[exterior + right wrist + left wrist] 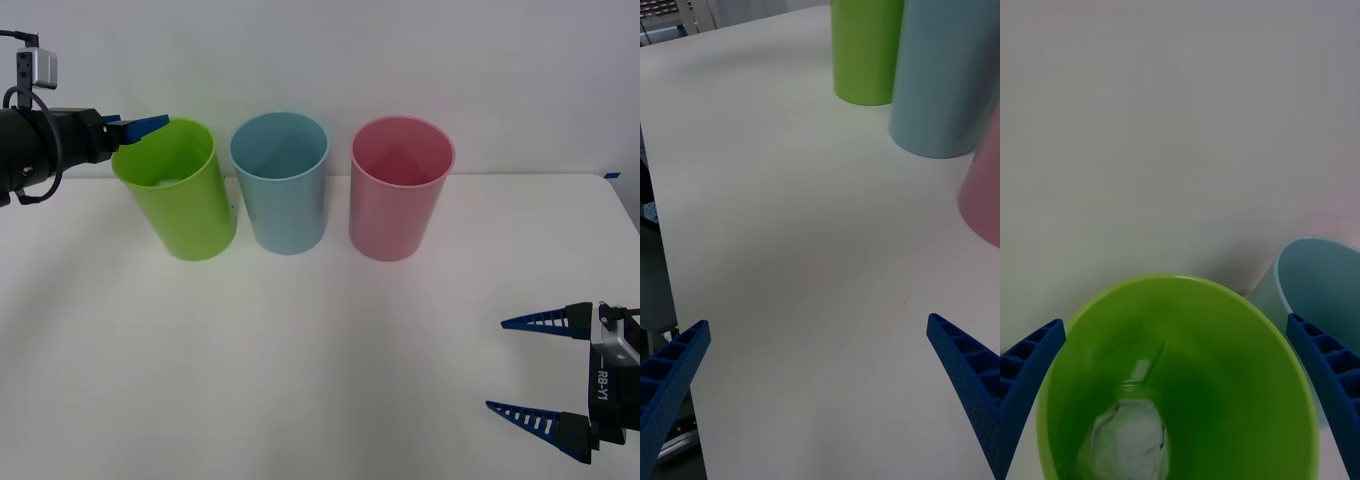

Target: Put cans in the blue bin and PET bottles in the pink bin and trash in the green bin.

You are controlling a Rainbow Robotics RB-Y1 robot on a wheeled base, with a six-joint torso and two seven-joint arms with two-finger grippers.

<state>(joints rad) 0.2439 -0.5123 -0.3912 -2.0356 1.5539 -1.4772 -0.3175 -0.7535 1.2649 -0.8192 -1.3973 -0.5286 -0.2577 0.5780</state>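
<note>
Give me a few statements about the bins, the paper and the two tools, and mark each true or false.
1. The crumpled white paper ball lies inside the tall lime-green plastic bin. True.
2. The light-blue plastic bin stands between the green and pink plastic bin. True.
3. The left tool grips the paper. False: it is open above the green bin.
4. The right tool is shut on the pink bin. False: it is open, apart from the bins.

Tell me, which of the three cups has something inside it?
The green bin, at the left end of the row. The trash, a crumpled white paper ball, lies at its bottom; the blue bin and pink bin look empty.
</note>
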